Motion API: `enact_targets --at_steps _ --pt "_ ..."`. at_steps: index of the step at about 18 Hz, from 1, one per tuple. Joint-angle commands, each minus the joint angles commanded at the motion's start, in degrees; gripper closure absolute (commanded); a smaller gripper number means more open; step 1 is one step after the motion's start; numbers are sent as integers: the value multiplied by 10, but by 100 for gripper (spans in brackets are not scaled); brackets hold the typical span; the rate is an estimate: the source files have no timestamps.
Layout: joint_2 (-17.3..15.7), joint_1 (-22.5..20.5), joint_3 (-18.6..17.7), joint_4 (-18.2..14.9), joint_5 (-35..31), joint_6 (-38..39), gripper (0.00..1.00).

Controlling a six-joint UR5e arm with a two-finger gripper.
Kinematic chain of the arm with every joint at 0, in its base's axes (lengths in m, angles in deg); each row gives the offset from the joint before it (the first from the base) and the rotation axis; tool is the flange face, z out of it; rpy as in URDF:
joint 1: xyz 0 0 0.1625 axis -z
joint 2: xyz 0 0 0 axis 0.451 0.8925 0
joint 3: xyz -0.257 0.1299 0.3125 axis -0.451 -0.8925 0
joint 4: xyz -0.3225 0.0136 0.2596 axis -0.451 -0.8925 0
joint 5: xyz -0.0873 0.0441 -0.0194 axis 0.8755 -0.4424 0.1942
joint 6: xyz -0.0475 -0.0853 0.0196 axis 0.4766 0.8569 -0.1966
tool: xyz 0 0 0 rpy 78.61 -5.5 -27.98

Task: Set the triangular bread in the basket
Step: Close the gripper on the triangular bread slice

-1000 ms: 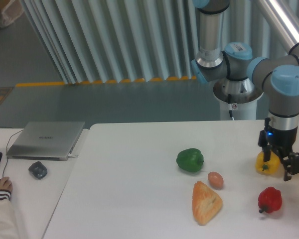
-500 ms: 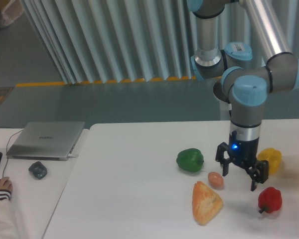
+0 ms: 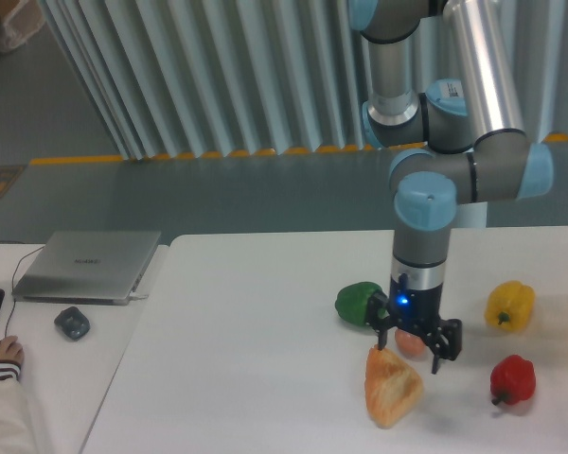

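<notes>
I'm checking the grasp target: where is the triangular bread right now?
The triangular bread lies on the white table near its front edge, right of centre in the camera view, directly under the open claw, with the green pepper behind it and the red pepper to its right.

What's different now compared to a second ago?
The gripper swept left across the table, from over the yellow pepper to above the triangular bread, partly hiding the egg. Its fingers remain spread, holding nothing. The bread, green pepper, red pepper, laptop and mouse haven't moved.
</notes>
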Motion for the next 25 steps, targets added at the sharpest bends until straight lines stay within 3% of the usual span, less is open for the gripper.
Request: enact_targets --at_steps 8,13,21,25 --pt "35 12 14 0 -4 -11 0" --pt "54 8 21 -1 -10 -57 0" --pt "57 6 18 -2 -28 -66 0" --pt "67 11 15 -2 -29 -65 19"
